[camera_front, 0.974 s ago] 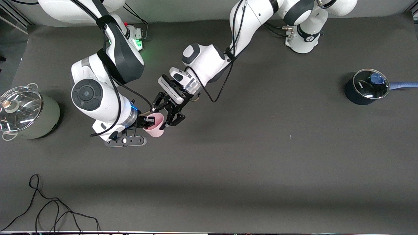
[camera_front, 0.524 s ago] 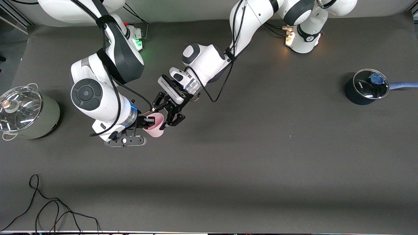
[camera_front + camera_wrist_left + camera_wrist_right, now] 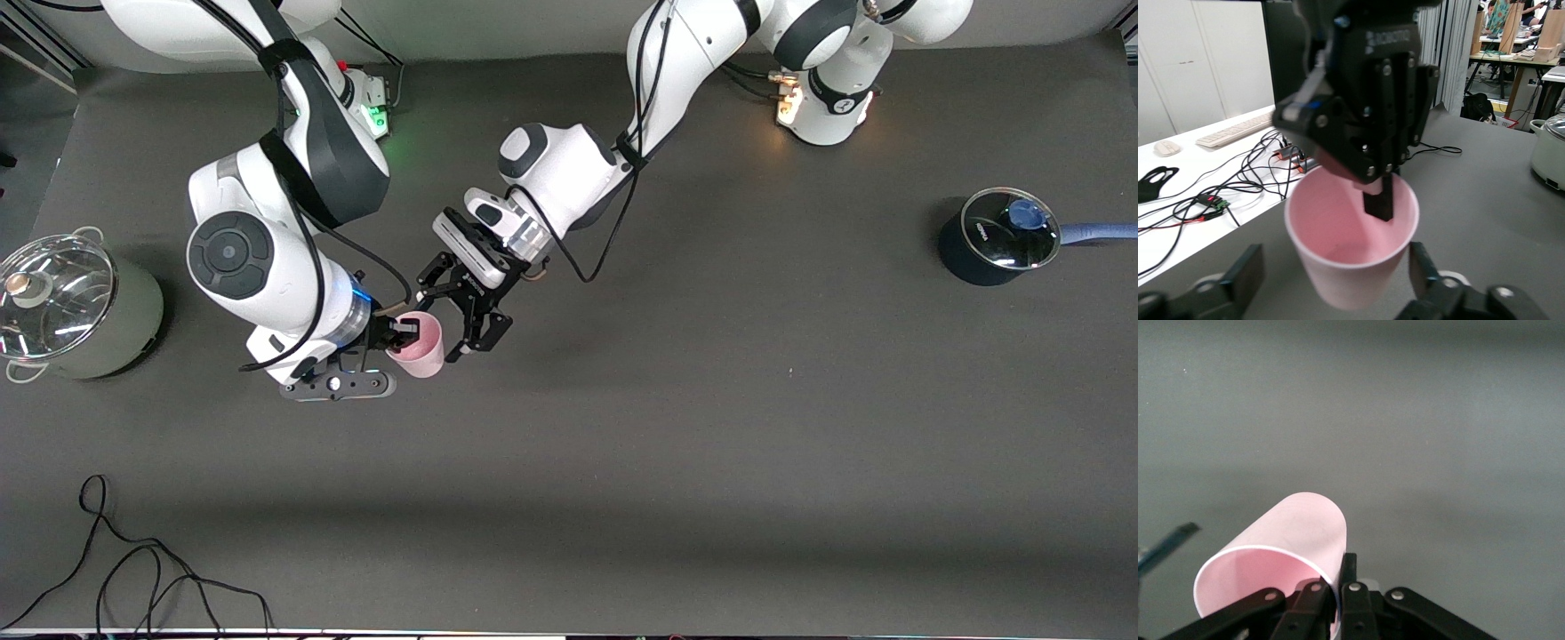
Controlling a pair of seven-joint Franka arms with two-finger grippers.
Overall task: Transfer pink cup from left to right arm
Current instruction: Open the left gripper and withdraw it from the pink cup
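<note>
Pale green, with a glass lid: we list first a stockpot [image 3: 80,311] at the right arm's end of the table [image 3: 676,462], and a loose black cable [image 3: 133,569] nearer the front camera.

Next we record the right gripper [image 3: 402,332], up in the air over the bare mat, its fingers pinched tight on the rim of the pink cup [image 3: 420,346]; in the right wrist view one finger [image 3: 1349,587] sits against the cup's [image 3: 1281,563] wall at the lip.

Beside it we enter the left gripper [image 3: 455,322], its fingers spread wide to either side of the cup and clear of it; the left wrist view shows both fingertips [image 3: 1245,273] apart from the cup [image 3: 1351,250].

Last we note a dark blue saucepan [image 3: 1000,236] with a glass lid and blue handle, at the left arm's end.
</note>
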